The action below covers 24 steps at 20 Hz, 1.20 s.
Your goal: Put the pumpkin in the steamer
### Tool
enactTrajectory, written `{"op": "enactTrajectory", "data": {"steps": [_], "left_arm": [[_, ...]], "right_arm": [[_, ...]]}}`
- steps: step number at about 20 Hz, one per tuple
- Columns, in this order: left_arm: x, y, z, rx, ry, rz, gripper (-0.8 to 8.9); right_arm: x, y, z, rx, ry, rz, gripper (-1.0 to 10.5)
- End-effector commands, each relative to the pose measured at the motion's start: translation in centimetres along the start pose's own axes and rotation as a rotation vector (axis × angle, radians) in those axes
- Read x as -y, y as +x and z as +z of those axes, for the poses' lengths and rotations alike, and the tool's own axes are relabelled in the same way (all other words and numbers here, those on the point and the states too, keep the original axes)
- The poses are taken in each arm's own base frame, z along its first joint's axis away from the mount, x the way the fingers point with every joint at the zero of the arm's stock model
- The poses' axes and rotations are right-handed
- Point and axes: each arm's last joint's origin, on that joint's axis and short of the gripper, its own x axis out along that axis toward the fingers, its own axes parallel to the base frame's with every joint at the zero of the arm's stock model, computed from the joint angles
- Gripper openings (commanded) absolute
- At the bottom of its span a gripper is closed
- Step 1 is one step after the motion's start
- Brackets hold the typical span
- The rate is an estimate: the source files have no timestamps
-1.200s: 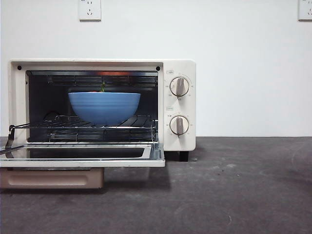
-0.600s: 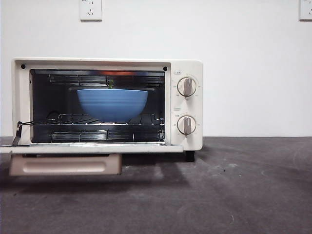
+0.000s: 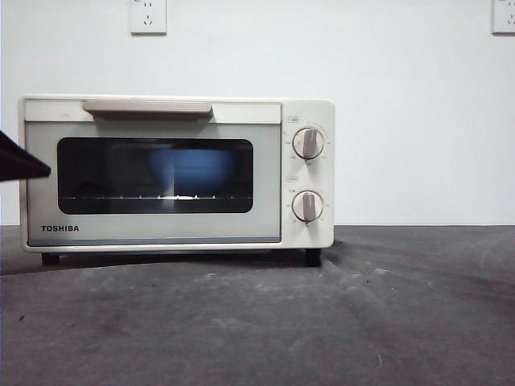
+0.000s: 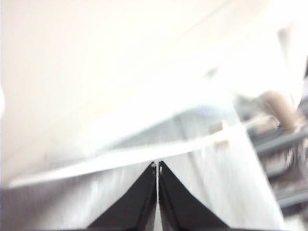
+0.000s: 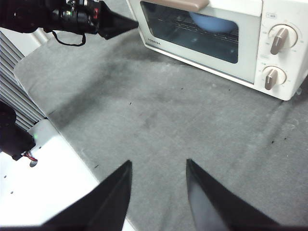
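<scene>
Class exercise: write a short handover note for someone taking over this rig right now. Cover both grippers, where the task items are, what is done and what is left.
Left gripper: jaws shut, empty, close to the steamer's left front edge, about halfway up.
Right gripper: open, empty, hanging above bare table, away from the steamer.
Steamer door: closed. Blue bowl shows dimly through the window, on the rack.
Pumpkin: not visible now; cannot confirm it is in the bowl.
Left: verify the pumpkin, withdraw arms.

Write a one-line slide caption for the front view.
Steamer with door shut, blue bowl dimly visible through the window, left pincer closed beside the steamer's side.
</scene>
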Motion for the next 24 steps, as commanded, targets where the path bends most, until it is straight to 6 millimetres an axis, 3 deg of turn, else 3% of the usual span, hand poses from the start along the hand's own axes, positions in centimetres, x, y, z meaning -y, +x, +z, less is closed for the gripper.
{"op": "enactTrajectory", "data": {"steps": [1, 13, 24], "left_arm": [[0.2, -0.1, 0.9, 0.035, -0.032, -0.016, 0.14], [2.2, -1.2, 1.9, 0.088, 0.050, -0.043, 0.14], [7.7, -3.6, 1.5, 0.099, 0.176, -0.073, 0.15]], "right_arm": [[-0.2, 0.0, 0.2, 0.003, -0.010, 0.014, 1.8], [-0.2, 0.0, 0.2, 0.004, -0.003, 0.007, 1.8], [-0.2, 0.0, 0.2, 0.009, -0.009, 0.007, 1.8]]}}
